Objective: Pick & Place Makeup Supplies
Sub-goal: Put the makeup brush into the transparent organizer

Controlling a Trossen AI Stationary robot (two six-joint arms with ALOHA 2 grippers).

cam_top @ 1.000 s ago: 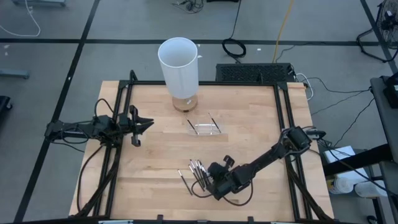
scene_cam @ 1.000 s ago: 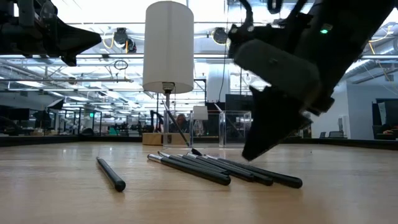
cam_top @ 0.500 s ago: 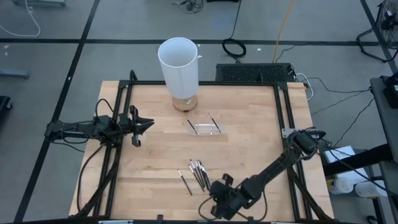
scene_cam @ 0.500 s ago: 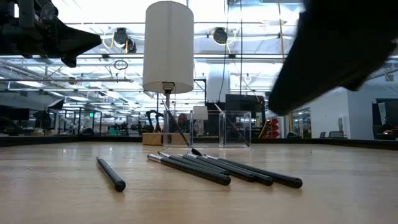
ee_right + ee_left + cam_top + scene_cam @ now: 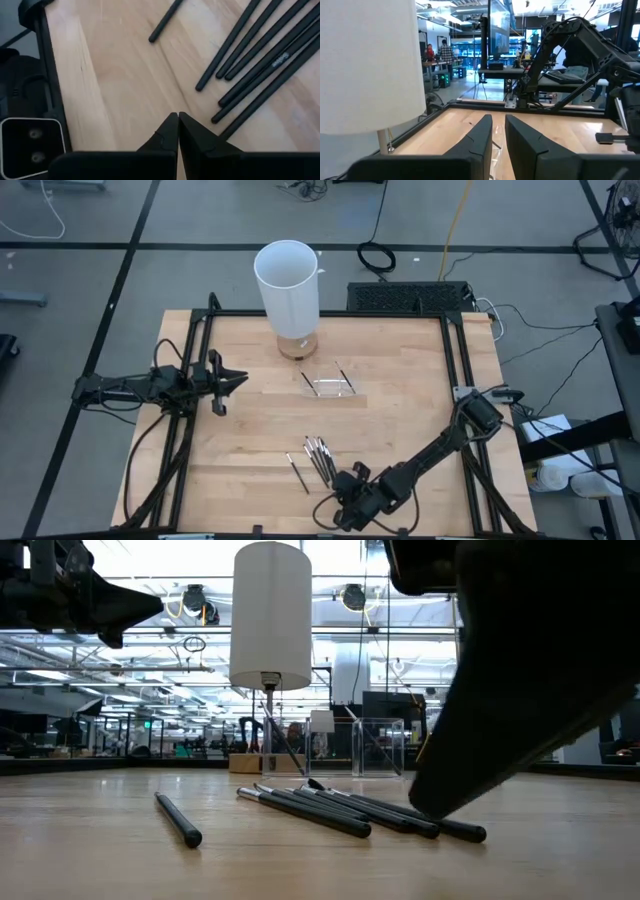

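Several thin dark makeup sticks (image 5: pixel 320 458) lie side by side flat on the wooden table, also in the low view (image 5: pixel 360 810) and the right wrist view (image 5: pixel 260 55). One stick (image 5: pixel 297 472) lies apart on their left (image 5: pixel 178 818). My right gripper (image 5: pixel 345 498) is shut and hovers just on the near side of the bundle (image 5: pixel 178 119), its tip pointing down (image 5: pixel 428 808). My left gripper (image 5: pixel 228 380) waits over the table's left part, its fingers shut but for a thin slit (image 5: pixel 498 122).
A tall white cylinder (image 5: pixel 288 280) stands on a round wooden base at the far middle. A small clear tray (image 5: pixel 330 386) sits on the table's middle with two thin sticks at its ends. A black frame (image 5: pixel 455 380) rims the table. Bare wood lies to the bundle's right.
My right gripper drew back from right beside the bundle toward the table's near edge, rising, then came down and crept a little back toward the sticks. The sticks have stayed where they lay.
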